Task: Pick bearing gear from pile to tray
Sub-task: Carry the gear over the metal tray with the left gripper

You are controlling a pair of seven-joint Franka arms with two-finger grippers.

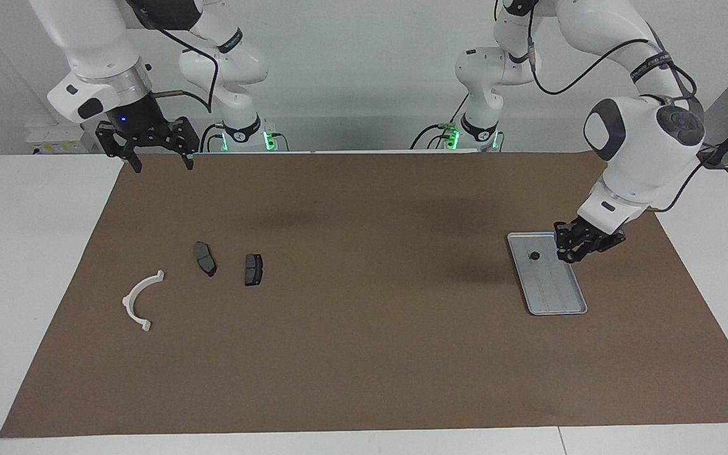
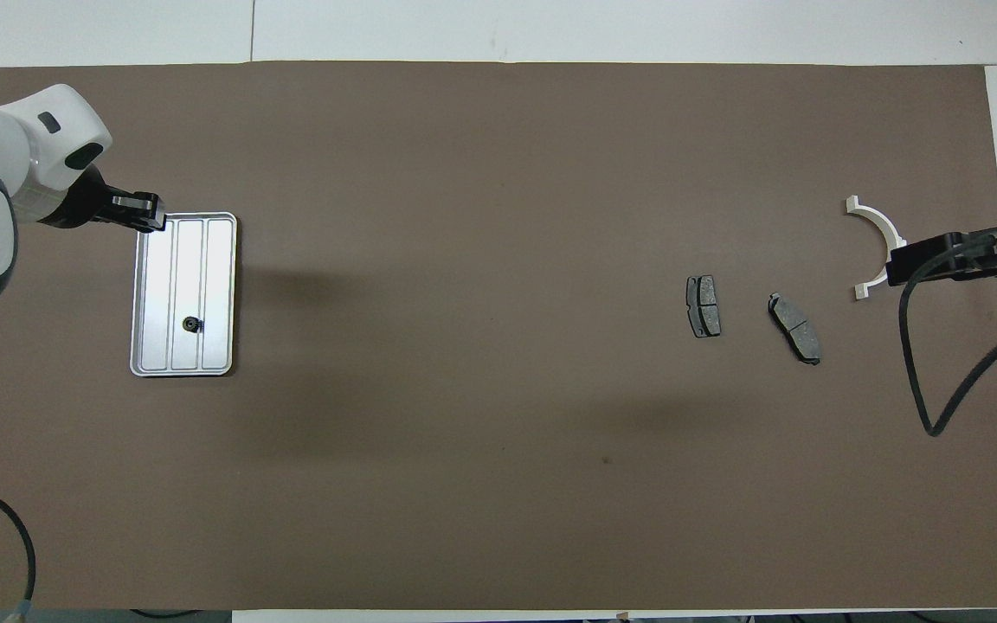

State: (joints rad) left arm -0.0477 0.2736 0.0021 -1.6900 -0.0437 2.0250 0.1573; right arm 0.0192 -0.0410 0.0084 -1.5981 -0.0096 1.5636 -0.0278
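Note:
The silver tray [image 1: 560, 311] [image 2: 213, 260] lies toward the left arm's end of the table. One small black bearing gear [image 1: 535, 256] [image 2: 191, 325] rests in it. My left gripper [image 1: 568, 254] [image 2: 149, 221] hangs low over the tray's rim on the side toward the left arm's end, fingertips partly open. Whether a small part sits between them does not show. The pile lies toward the right arm's end: a white arc bracket [image 1: 139, 302] [image 2: 875, 232] and two dark brake pads [image 1: 205, 258] [image 1: 253, 270] [image 2: 703, 305] [image 2: 795, 327]. My right gripper [image 1: 163, 167] [image 2: 931, 260] waits open, raised over the mat's edge by its base.
A brown mat [image 1: 364, 354] [image 2: 498, 484] covers most of the white table. The right arm's black cable [image 2: 923, 372] loops over the mat beside the pile.

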